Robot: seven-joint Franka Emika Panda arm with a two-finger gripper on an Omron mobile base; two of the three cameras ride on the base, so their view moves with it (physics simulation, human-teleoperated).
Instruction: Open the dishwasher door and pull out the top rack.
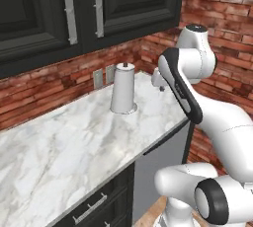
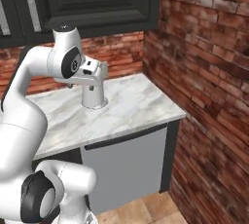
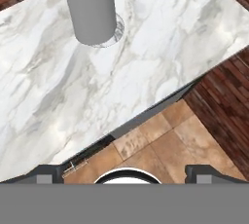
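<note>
The white arm (image 2: 29,86) is rising from the base, bending at the elbow and reaching forward over the marble countertop (image 2: 131,103), with the hand held level above the counter. The claw (image 3: 124,172) is pointing straight down in the hand view; its two dark fingertips (image 3: 46,173) are standing far apart at the frame's lower corners, so the jaws are spread wide and are grasping nothing. In the right base view the hand is hanging just in front of a paper towel roll on its holder (image 1: 123,89), which is standing upright on the counter directly beyond the claw.

The dishwasher door (image 2: 125,169) is sitting below the claw, under the counter's front edge, as a plain grey flat panel with a dark strip along its top. It is standing upright and flush with the cabinet run, closed. The rack is hidden behind it. A black drawer front with a silver bar handle (image 1: 90,208) is lying beside the door, to the claw's left. Tan floor tiles (image 3: 165,140) are showing beneath the claw, and a brick wall (image 2: 209,96) is flanking the counter to its right.
</note>
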